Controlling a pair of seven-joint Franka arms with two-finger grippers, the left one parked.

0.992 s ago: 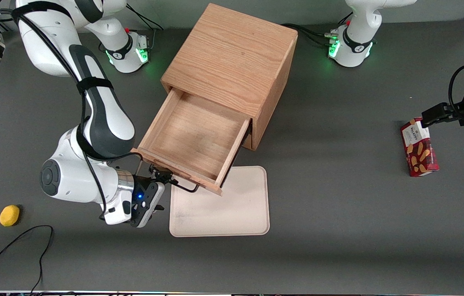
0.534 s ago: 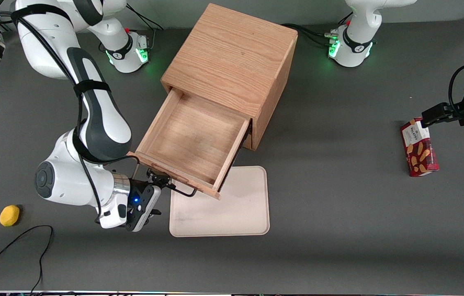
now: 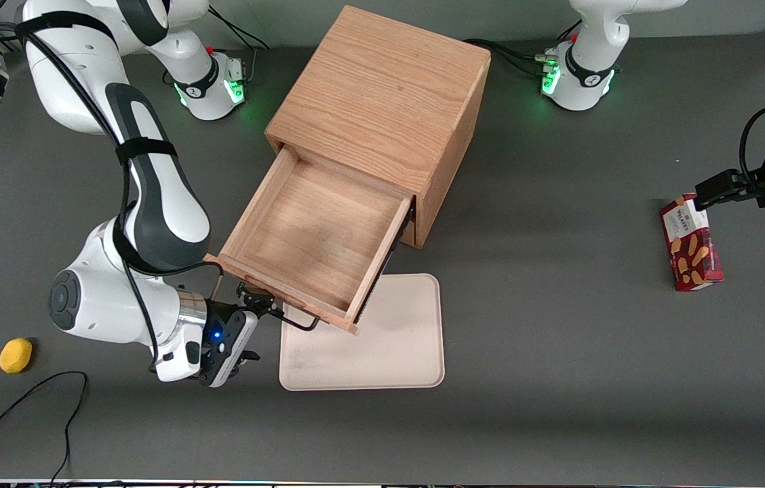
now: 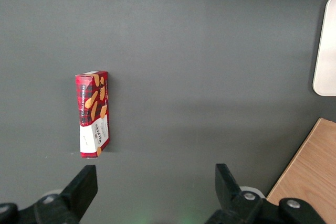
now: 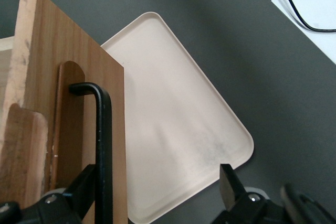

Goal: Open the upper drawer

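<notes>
Drawer (image 3: 308,234), light oak with a black wire handle (image 3: 298,324), stands pulled well out of the cabinet (image 3: 382,102) mid-counter, inside bare. Gripper (image 3: 255,303) is at the handle; the wrist view shows its fingers (image 5: 84,184) spread with the handle bar just beside one finger, touching or not I cannot tell. Tray (image 3: 382,346), bare, lies toward the front edge, partly under the drawer front.

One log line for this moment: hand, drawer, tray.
hand: at handle | upper drawer: pulled far out, empty | tray: on table, under drawer front
</notes>
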